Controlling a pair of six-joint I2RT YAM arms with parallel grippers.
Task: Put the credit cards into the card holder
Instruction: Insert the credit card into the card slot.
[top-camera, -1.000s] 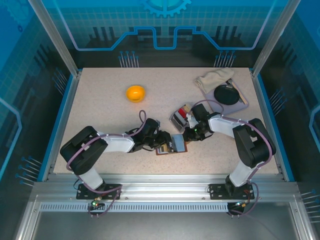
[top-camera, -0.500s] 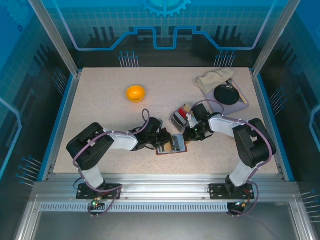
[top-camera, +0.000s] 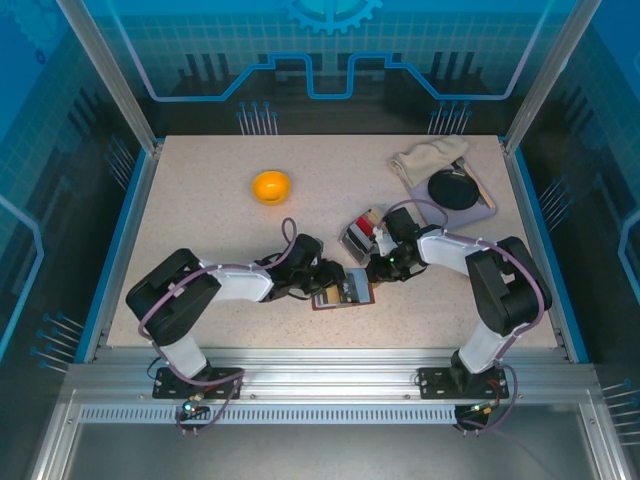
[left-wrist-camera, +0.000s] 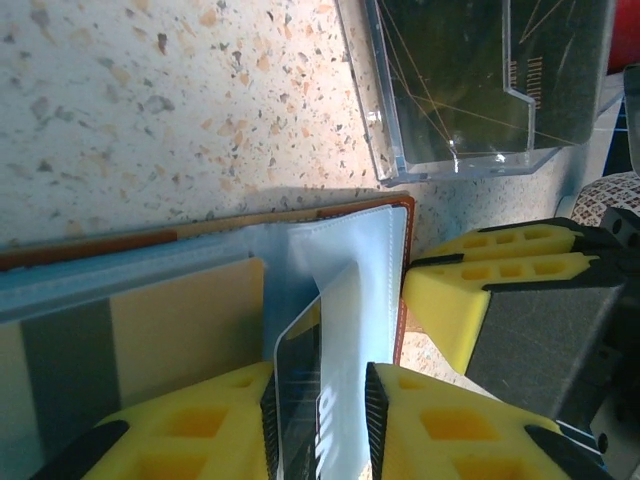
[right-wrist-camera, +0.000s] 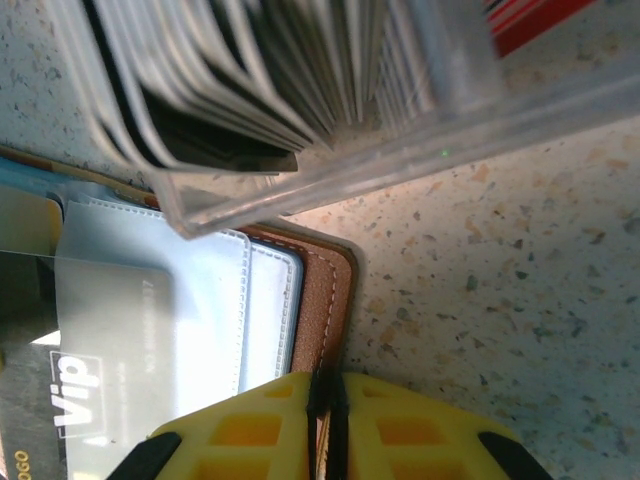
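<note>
The brown card holder (top-camera: 352, 291) lies open on the table, its grey-blue pockets (left-wrist-camera: 350, 250) facing up. My left gripper (top-camera: 331, 280) (left-wrist-camera: 320, 378) straddles a dark credit card (left-wrist-camera: 300, 400) with white lettering that stands in a pocket. The jaws are apart and the card leans across the gap. That same card (right-wrist-camera: 80, 390) shows behind the pocket's clear front. My right gripper (top-camera: 377, 270) (right-wrist-camera: 327, 385) is shut on the card holder's brown edge (right-wrist-camera: 325, 290). More credit cards (right-wrist-camera: 250, 70) stand packed in the clear tray box (top-camera: 360, 236).
The clear tray box (left-wrist-camera: 470, 90) (right-wrist-camera: 400, 140) sits just behind the card holder, close to both grippers. An orange bowl (top-camera: 271, 186) is at the back left. A cloth (top-camera: 430, 158) and a black disc (top-camera: 455, 188) lie at the back right.
My left arm nudged right towards the card holder, then eased back a little. The right arm and the card holder stayed put.
</note>
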